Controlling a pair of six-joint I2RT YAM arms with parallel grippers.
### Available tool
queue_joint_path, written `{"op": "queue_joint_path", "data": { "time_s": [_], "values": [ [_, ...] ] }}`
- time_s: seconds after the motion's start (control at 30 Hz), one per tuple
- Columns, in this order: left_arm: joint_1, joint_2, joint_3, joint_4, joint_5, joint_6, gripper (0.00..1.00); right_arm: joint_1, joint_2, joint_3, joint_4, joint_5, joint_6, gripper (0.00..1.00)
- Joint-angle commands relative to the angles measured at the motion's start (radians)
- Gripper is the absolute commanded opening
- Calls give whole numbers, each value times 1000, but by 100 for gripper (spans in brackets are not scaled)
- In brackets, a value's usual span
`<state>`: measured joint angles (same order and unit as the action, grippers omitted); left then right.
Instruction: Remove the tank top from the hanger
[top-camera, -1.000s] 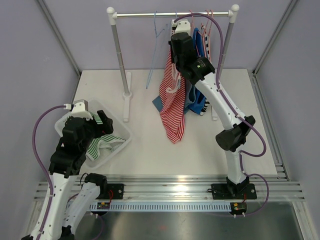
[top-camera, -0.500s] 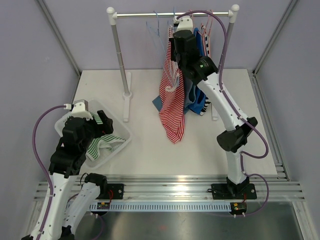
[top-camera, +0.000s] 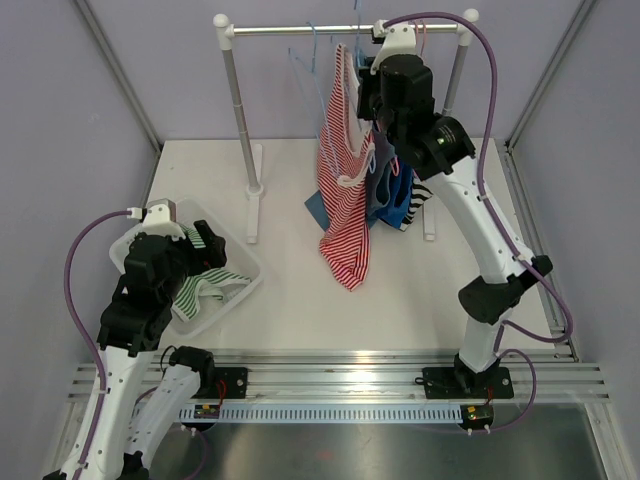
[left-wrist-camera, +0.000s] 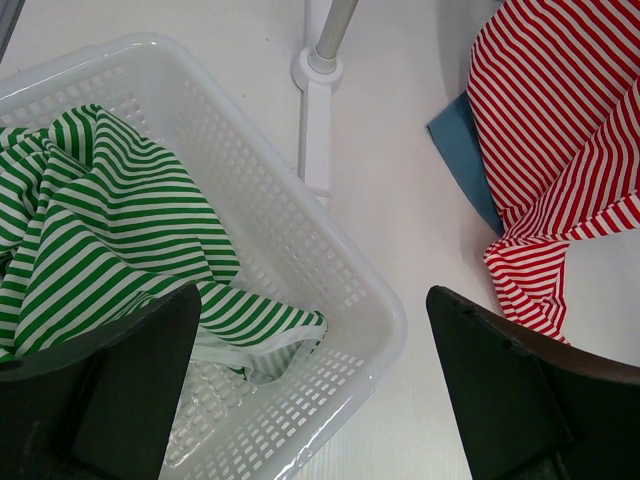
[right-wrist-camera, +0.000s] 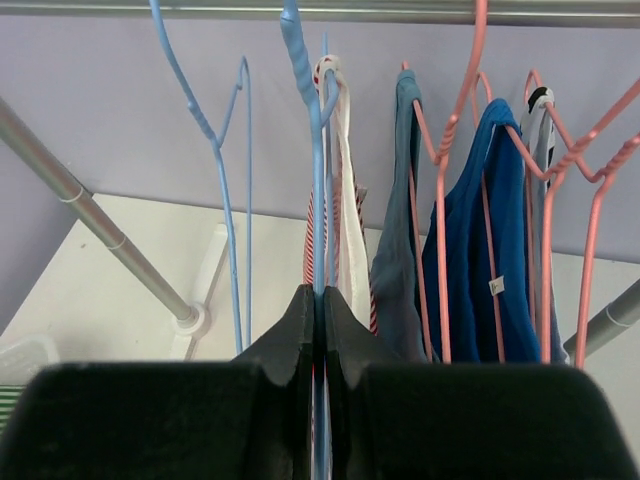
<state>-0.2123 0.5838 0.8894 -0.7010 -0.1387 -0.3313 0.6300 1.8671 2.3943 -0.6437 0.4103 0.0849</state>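
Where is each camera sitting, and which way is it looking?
Top: high and behind, looking down on table, rack and red top; left arm and right arm show.
Left wrist: on the left arm, looking down into the basket with a green top; open left fingers at the bottom corners.
Right wrist: on the right arm, looking along the blue hanger toward the rail; right fingers, shut on it, at the bottom.
Shared: top and left wrist both see basket and red top.
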Motion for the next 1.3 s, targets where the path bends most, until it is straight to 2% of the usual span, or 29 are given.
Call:
{"op": "queue_joint_path", "data": {
  "time_s": [0.0,0.1,0.57,0.77,0.9,1.0,1.1,1.2,1.27],
  "values": [
    [-4,-12,-6,51,14,18,99,-6,-123,-87,81,-66,18,0],
    [-4,-16,-6,52,16,18,99,-4,-204,-251,185,-131,-4,0],
    [-4,-21,3,69,40,12,99,-4,-339,-356,145,-197,-14,0],
    [-4,-27,45,113,131,-8,99,-4,-522,-558,193,-260,10,0],
    [-7,28,108,143,298,-18,99,-6,-627,-651,149,-320,42,0],
    [-38,82,186,166,356,-21,99,-4,-713,-723,113,-361,76,0],
    [-108,142,279,199,353,-32,99,-4,-813,-814,108,-439,117,0],
    [-209,223,368,251,332,-58,99,-6,-890,-868,81,-525,147,0],
    [-315,266,399,276,294,-66,99,-4,-928,-891,69,-597,148,0]
  ]
}}
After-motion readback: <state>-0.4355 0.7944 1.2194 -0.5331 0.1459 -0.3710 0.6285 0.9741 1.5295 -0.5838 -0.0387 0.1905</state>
